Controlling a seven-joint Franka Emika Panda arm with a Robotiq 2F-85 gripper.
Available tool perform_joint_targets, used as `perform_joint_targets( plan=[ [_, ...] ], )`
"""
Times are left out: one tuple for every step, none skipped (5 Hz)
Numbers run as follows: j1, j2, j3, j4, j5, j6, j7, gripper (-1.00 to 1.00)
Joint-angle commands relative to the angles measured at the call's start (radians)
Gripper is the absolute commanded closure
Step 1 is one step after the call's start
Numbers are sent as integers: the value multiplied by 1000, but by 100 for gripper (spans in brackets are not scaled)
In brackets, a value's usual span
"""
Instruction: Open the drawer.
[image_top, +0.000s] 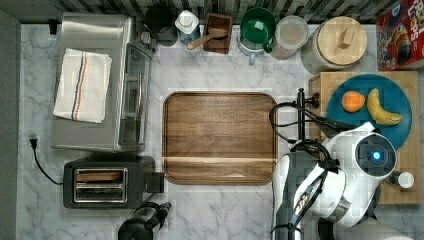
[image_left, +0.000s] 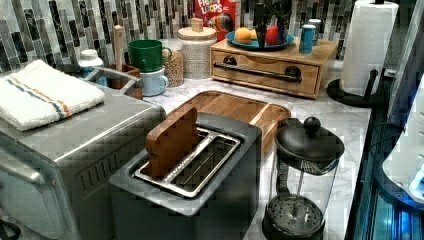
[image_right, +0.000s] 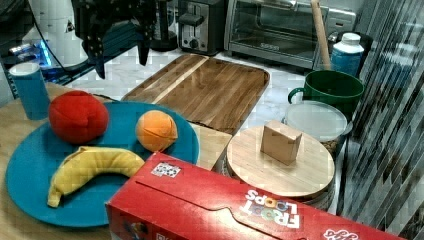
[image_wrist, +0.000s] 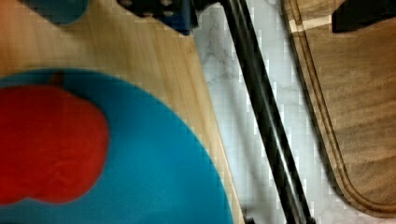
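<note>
Judged barely begun: drawer (image_left: 270, 84) sitting shut, front flush with its light-wood case, on the bench (image_top: 220, 210) just beside the tray (image_top: 220, 137), on the top view's right of it, under a blue plate (image_top: 395, 95) of fruit. Black handle (image_left: 257, 72) running along the side facing the tray, untouched as far as can be seen. Left to do, by this reading: lowering onto the bar, closing on it, then pulling toward the tray. Arm (image_top: 345, 175) bent in from the near corner on the top view's right of the tray, wrist turned down over the gap between tray and drawer. End effector (image_right: 120, 67) released, fingers (image_right: 97, 50) spread and pointing down, grasping nothing. In the wrist view, handle passing between the two fingers, one on the tray side and one on the drawer side. In the left view, hanging higher than the handle, level with the fruit, so apparently lined up but not yet down on the bar.
</note>
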Motion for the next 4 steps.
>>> perform_joint_targets(
  plan=[
    [71,16,54,-21,6,150,-33,-100],
    [49,56,51,-29,75,208,-134,-100],
    [32,97,65,-23,89,241,-141,-100],
    [74,133,18,-37,119,303,-164,-100]
  ],
)
